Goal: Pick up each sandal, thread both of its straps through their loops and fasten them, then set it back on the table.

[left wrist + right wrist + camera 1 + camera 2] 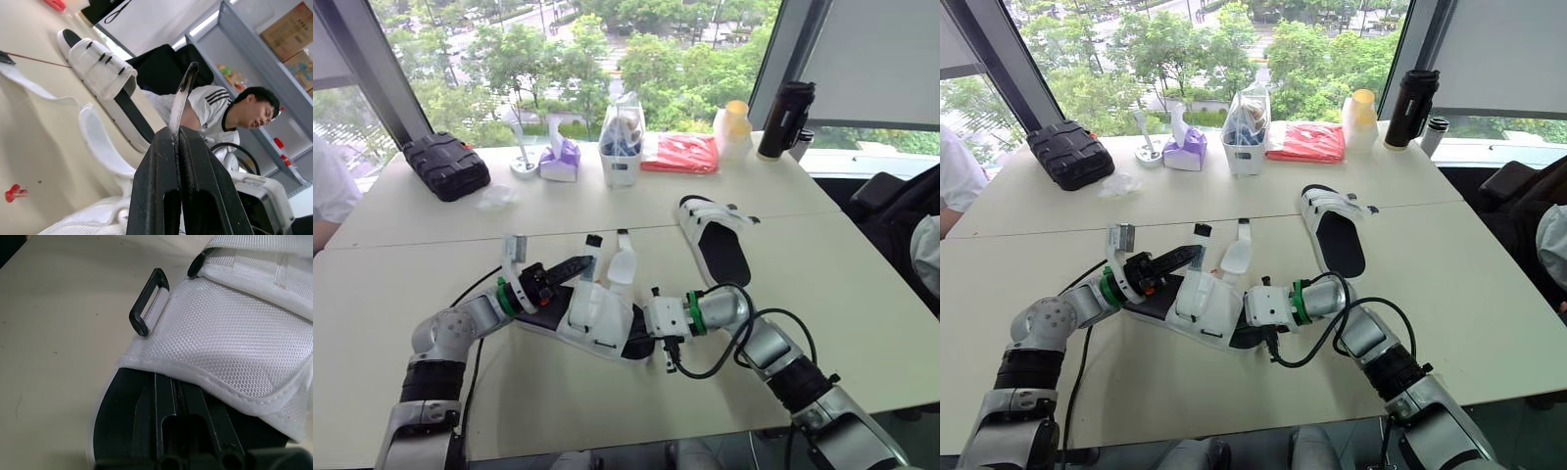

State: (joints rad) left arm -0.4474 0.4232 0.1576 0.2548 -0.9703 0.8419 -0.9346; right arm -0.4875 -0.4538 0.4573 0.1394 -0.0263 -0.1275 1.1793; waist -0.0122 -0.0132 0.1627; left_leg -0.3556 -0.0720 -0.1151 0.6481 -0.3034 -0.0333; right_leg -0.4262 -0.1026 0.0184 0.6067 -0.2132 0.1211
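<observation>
Black loop [148, 302] on white sandal [234, 333]

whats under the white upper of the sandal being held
The black footbed and the right gripper reaching in beneath the upper; its tip is covered by the fabric.

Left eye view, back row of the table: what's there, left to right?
black case → purple tissue pack → white bin → red packet → yellow-topped cups → black bottle
</observation>
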